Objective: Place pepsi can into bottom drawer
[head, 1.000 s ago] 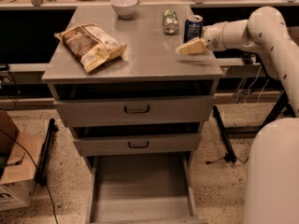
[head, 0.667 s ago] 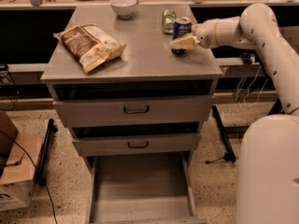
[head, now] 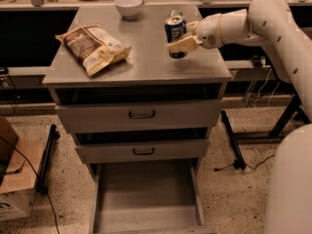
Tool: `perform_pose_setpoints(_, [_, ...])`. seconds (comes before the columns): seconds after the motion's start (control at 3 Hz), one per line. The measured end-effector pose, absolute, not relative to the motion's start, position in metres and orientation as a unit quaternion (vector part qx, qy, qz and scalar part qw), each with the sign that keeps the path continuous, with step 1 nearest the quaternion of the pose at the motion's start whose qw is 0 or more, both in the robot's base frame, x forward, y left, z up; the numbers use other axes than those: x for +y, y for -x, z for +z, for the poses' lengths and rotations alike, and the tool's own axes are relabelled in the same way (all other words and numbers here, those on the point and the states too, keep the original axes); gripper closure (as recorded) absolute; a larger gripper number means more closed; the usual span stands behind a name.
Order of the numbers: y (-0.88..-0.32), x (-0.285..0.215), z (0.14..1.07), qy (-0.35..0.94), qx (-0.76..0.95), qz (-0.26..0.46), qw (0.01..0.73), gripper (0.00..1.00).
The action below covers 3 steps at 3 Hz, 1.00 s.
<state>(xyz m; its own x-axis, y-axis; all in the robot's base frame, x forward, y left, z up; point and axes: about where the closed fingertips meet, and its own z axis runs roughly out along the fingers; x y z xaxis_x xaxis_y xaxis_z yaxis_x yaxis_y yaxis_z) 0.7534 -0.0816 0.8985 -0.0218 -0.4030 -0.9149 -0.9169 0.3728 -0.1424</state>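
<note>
The pepsi can [head: 175,31], dark blue, is held by my gripper [head: 181,45] over the right part of the cabinet top [head: 141,62]. The cream fingers [head: 184,44] are closed across the can's lower front. The can looks slightly lifted off the surface. My white arm [head: 253,21] comes in from the right. The bottom drawer [head: 146,191] is pulled open at the foot of the cabinet, and nothing shows inside it. It lies well below and in front of the can.
A green-and-silver can [head: 175,15] stands just behind the pepsi can. A chip bag [head: 92,47] lies on the left of the top, and a white bowl [head: 128,6] is at the back. The two upper drawers [head: 141,115] are shut. A cardboard box [head: 14,179] sits on the floor at left.
My gripper has moved left with the pepsi can, from the right edge of the top to in front of the green-and-silver can.
</note>
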Motion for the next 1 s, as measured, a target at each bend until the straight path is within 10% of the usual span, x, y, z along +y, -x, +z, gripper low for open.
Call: perform_pose_setpoints(1.0, [-0.549, -0.04, 0.879, 0.642, 0.627, 0.255, 0.36, 1.0])
